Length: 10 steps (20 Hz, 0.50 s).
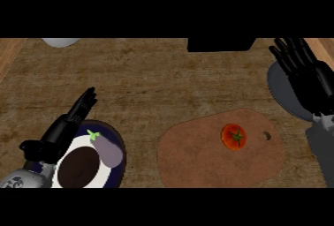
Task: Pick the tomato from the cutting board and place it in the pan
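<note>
A red tomato (pixel 234 136) sits untouched on the brown cutting board (pixel 202 163) at the counter's (pixel 163 79) near side. The robot's right hand (pixel 301 66) hangs over the grey pan (pixel 280 90) at the far right, fingers straight and spread, holding nothing. Its left hand (pixel 73 115) rests open at the lower left, above a dark plate (pixel 116 174) carrying an eggplant (pixel 108 149).

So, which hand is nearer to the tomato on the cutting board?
Right. The right hand is above and to the right of the tomato, over the pan. The left hand is far to its left.
</note>
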Tool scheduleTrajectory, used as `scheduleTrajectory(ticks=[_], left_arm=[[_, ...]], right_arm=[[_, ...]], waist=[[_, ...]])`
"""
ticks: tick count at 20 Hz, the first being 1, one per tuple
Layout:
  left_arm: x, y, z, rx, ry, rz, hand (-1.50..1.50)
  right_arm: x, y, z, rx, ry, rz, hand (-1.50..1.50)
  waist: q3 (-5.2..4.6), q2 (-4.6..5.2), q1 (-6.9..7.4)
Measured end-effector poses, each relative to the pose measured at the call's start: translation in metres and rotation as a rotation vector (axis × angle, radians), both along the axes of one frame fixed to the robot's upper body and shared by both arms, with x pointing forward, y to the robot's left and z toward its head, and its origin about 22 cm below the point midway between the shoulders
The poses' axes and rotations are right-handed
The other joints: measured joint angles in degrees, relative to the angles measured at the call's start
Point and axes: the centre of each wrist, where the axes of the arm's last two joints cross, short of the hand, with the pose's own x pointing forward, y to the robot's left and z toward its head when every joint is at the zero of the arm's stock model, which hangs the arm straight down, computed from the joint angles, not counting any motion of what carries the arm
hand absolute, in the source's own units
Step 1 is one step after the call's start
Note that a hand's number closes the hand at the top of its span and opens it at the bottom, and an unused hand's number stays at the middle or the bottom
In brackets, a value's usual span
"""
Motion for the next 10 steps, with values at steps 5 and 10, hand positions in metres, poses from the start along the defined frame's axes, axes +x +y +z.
scheduleTrajectory(ticks=[5, 10], left_arm=[[0.014, 0.003, 0.013, -0.021, -0.043, 0.085, 0.00], [0.023, 0.009, 0.017, -0.062, -0.045, 0.223, 0.00]], right_arm=[[0.001, 0.029, -0.008, -0.088, -0.043, 0.384, 1.50], [-0.005, 0.029, -0.012, -0.187, -0.196, 0.666, -1.50]], waist=[[0.37, -0.10, 3.76], [0.69, 0.03, 4.32]])
